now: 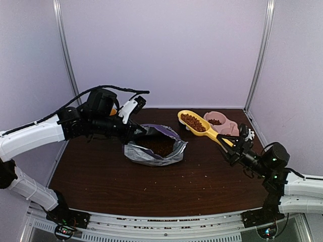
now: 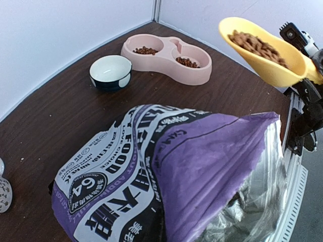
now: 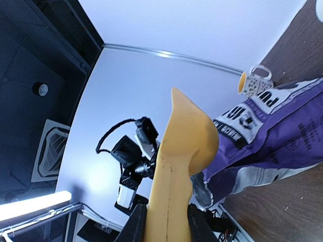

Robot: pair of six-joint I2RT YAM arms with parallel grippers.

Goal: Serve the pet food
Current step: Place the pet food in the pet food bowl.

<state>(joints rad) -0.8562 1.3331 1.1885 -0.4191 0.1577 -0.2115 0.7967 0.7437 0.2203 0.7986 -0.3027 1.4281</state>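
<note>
The purple pet food bag [image 1: 154, 151] lies open mid-table with brown kibble [image 1: 160, 146] showing inside. My left gripper [image 1: 140, 132] grips the bag's left rim; in the left wrist view the bag [image 2: 166, 171] fills the front and hides my fingers. My right gripper [image 1: 232, 146] is shut on the handle of the yellow scoop [image 1: 194, 122], which is held level in the air, full of kibble [image 2: 255, 44]. The pink double bowl [image 1: 222, 122] sits just behind the scoop, with a little kibble in both cups [image 2: 145, 50]. In the right wrist view the scoop handle [image 3: 174, 166] sits between my fingers [image 3: 135, 226].
A small white and dark blue bowl [image 2: 111, 71] stands left of the pink bowl. A spotted mug [image 3: 255, 83] stands behind the bag near the left wall. Loose kibble crumbs [image 1: 202, 176] lie on the dark table. Walls close in at the back and both sides.
</note>
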